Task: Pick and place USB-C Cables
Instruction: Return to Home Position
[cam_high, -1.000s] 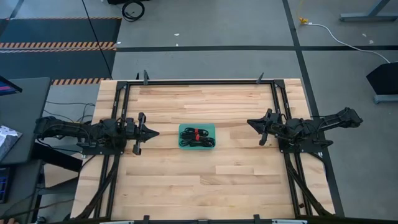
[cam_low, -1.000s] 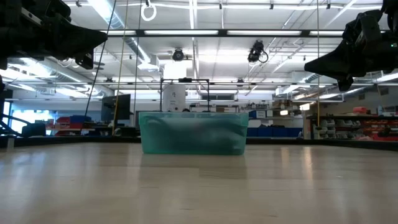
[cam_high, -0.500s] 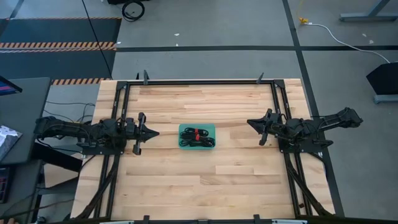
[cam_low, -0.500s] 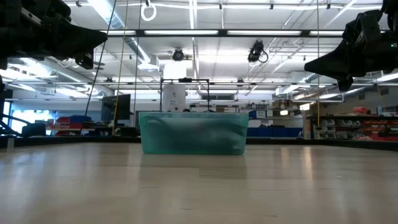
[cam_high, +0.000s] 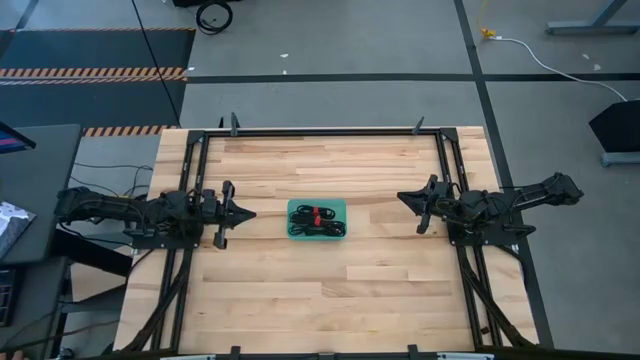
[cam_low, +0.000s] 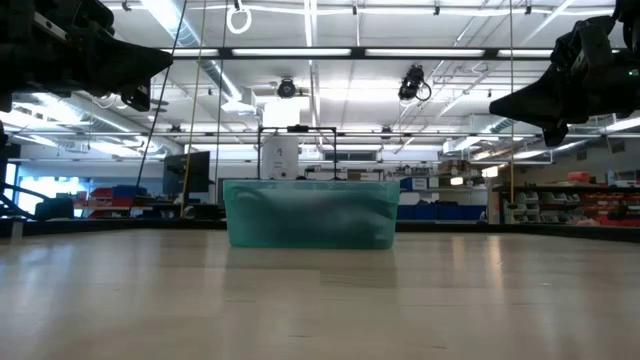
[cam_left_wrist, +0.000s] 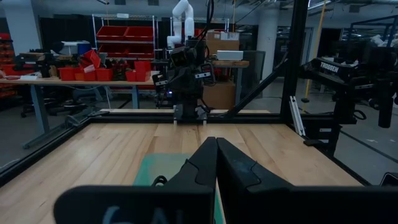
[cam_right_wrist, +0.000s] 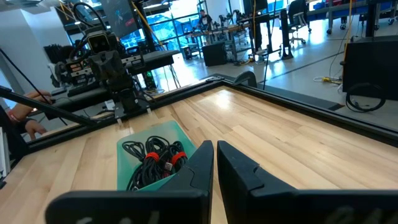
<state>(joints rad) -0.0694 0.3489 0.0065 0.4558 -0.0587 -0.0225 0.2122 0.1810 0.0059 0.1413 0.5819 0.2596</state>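
Table (cam_high: 300, 290) hasn't changed: cables (cam_high: 316, 222) sit in the tray (cam_high: 342, 204), my left gripper (cam_high: 248, 213) and right gripper (cam_high: 402, 197) parked, both pinched together, so I reckon we're done.

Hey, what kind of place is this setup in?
Probably a robotics lab or workshop: shelves of red bins and a white robot arm stand beyond the table, and hazard-striped tape marks the floor.
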